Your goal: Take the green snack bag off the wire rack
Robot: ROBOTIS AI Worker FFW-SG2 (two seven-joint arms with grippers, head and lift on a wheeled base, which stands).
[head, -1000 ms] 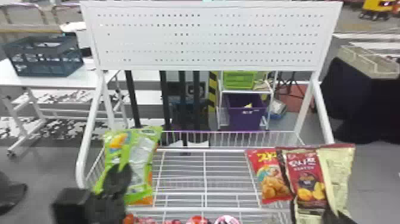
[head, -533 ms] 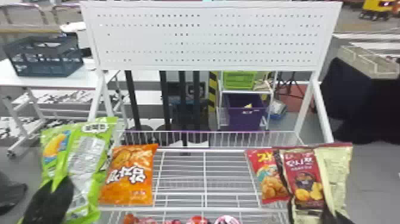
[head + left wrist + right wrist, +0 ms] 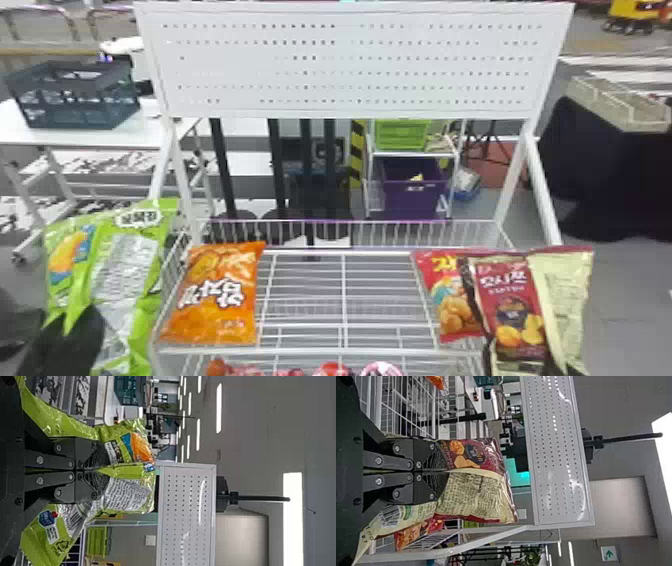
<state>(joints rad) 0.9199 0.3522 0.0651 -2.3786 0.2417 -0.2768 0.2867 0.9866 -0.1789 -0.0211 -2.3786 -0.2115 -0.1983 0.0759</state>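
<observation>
Shiny green plastic snack bag (image 3: 122, 255) moved farther left since the earlier frame, now beside the white wire rack (image 3: 320, 349), left end effector (image 3: 75, 320) clamped on it, orange plastic snack bag (image 3: 220, 295) (puffy) on the rack, right end effector (image 3: 559, 364) closed on a maroon-and-cream snack bag (image 3: 510, 300).

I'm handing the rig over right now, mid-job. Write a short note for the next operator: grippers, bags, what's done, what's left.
Left gripper: shut on the shiny green snack bag.
Right gripper: shut on a maroon-and-cream snack bag, at the rack's right side.
On the white wire rack: a puffy orange snack bag at left, a red snack bag at right, partly behind the maroon-and-cream one.
Done: the green bag is off the shelf, held up at the rack's left side.
Left: probably just bring it fully clear; keep the grip shut.
</observation>
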